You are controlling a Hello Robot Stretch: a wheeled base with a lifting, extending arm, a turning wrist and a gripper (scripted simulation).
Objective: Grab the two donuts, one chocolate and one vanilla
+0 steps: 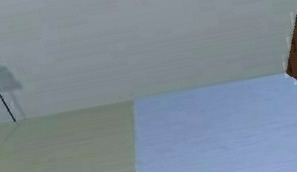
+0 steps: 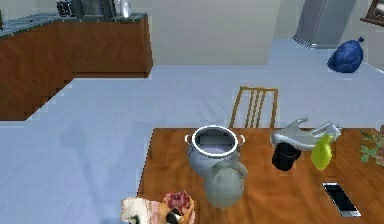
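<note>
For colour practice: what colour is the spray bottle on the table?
Spray bottle: yellow-green, arm side view.

A chair (image 2: pixel 255 105) is standing at a wooden table (image 2: pixel 285 195) on pale blue floor (image 2: pixel 150 100); brown cabinets (image 2: pixel 90 50) are lining the far wall (image 2: pixel 210 30).

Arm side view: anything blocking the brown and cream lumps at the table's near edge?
A grey jug stands close right of the lumps, metal pot behind it. Nothing visible on their near side.
</note>
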